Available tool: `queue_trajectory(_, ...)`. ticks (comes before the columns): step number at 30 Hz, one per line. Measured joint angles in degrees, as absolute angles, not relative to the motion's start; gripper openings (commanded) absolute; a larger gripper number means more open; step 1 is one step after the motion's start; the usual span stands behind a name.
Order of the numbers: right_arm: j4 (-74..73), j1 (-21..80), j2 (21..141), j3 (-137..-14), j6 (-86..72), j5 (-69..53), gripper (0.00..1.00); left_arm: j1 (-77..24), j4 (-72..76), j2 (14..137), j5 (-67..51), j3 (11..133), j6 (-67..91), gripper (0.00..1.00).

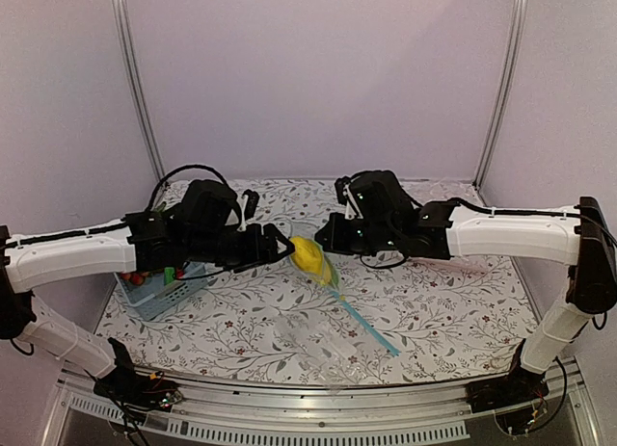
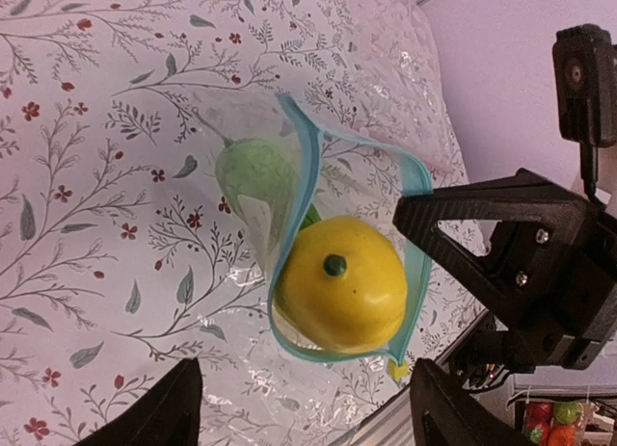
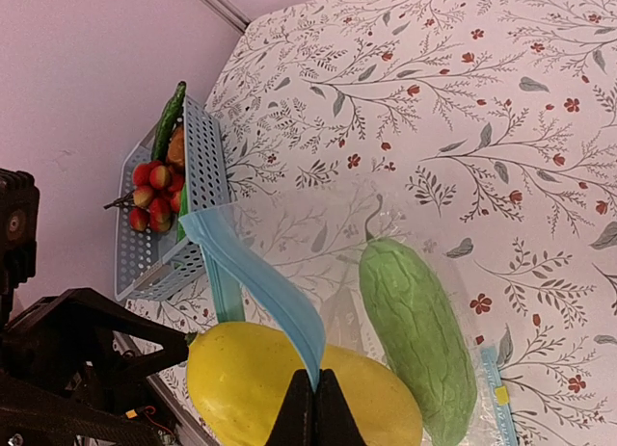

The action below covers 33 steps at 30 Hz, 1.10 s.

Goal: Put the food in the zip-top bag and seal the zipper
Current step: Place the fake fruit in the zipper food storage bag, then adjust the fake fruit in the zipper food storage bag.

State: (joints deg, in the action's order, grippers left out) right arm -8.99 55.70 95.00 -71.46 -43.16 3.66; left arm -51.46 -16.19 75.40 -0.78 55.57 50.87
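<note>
The small zip-top bag (image 3: 318, 244) hangs from my right gripper (image 3: 316, 383), which is shut on its light-blue zipper (image 3: 280, 292). The light-green food piece (image 3: 419, 340) lies inside the bag. The bright yellow piece (image 3: 251, 388) sits in the bag's open mouth, ringed by the zipper (image 2: 415, 273) in the left wrist view, where the yellow piece (image 2: 337, 287) faces the camera end-on and the green one (image 2: 255, 176) shows behind it. My left gripper (image 2: 304, 407) is open and empty just short of the yellow piece. In the top view the left gripper (image 1: 286, 244) and right gripper (image 1: 323, 236) are on either side of the yellow piece (image 1: 310, 256).
A light-blue basket (image 1: 159, 294) with red berries (image 3: 149, 191) and a long dark-green vegetable (image 3: 170, 118) stands at the left. A larger clear bag (image 1: 318, 335) with a long blue strip (image 1: 371, 327) lies on the table under the grippers.
</note>
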Motion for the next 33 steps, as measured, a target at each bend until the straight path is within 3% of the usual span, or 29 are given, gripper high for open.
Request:
queue_trajectory(3,-9.0,55.6,95.0,-71.5,-43.5,2.7,0.00,-51.5,-15.2,75.4,-2.9,54.6,51.2,0.74)
queue_trajectory(8,-8.4,55.4,95.0,-71.2,-44.1,0.9,0.00,-51.5,-13.8,75.5,-4.7,54.2,51.8,0.62)
queue_trajectory(14,-5.1,54.6,95.0,-69.2,-45.5,-4.2,0.00,-51.5,-12.6,76.6,-5.3,53.3,52.5,0.56)
queue_trajectory(33,3.6,53.9,94.5,-65.2,-49.1,-14.6,0.00,-51.4,-9.1,78.9,-4.0,50.4,53.5,0.43)
